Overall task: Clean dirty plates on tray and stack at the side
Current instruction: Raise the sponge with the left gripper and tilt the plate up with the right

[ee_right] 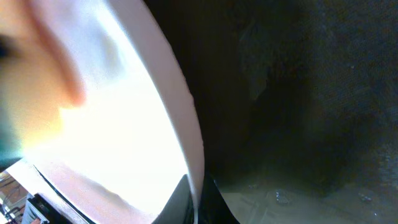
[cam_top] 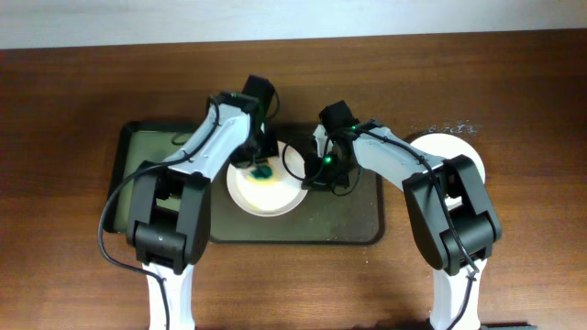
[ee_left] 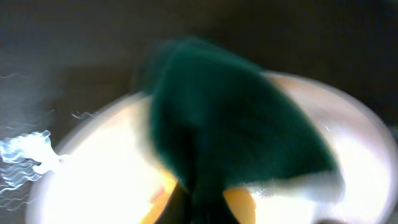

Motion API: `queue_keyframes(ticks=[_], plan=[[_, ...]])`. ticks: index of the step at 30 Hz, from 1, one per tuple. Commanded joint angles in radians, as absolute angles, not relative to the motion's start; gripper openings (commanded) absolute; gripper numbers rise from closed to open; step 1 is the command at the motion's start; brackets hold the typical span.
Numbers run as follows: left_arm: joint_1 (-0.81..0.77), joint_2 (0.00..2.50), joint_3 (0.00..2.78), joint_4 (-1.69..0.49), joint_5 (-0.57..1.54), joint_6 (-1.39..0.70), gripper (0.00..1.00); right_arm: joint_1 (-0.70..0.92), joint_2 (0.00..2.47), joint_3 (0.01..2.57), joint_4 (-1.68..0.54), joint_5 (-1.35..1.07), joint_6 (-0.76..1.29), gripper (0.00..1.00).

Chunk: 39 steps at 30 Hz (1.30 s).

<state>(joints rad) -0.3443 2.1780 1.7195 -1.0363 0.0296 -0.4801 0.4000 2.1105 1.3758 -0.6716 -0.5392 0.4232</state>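
On the tray [cam_top: 353, 222], your left pincer [cam_top: 260, 166] grasps a green sponge [ee_left: 236, 124] over a yellow-smeared plate [cam_top: 266, 197]; your right pincer [cam_top: 316, 180] clenches that plate's rim.

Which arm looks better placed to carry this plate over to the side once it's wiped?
Right, probably: the right gripper seems to hold the plate by its rim, and the side plate lies near that arm. The left gripper holds the green sponge.

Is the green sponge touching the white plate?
Cannot tell. The left wrist view shows the sponge over the plate but is blurred; overhead, it overlaps the plate's face, height unclear.
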Motion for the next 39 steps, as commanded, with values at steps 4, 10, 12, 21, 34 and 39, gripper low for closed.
queue_keyframes(ticks=[4, 10, 12, 21, 34, 39], plan=[[-0.316, 2.18, 2.053, -1.243, -0.242, -0.44, 0.0, 0.405, 2.14, 1.345, -0.691, -0.433, 0.397, 0.04], [-0.316, 2.19, 2.051, -1.308, -0.198, -0.398, 0.0, 0.405, 2.087, 1.359, -0.733, -0.405, 0.344, 0.04], [-0.315, 2.194, 2.05, -1.307, -0.198, -0.394, 0.0, 0.406, 2.017, 1.361, -0.772, -0.311, 0.344, 0.04], [-0.313, 2.194, 2.046, -1.283, -0.072, -0.36, 0.0, 0.445, 1.692, 1.361, -0.937, 0.198, 0.376, 0.04], [-0.313, 2.194, 2.045, -1.28, -0.014, -0.335, 0.0, 0.867, 1.575, 1.361, -1.033, 1.209, 0.477, 0.04], [-0.313, 2.194, 2.045, -1.279, -0.014, -0.335, 0.0, 0.96, 1.575, 1.361, -1.033, 1.42, 0.477, 0.04]])
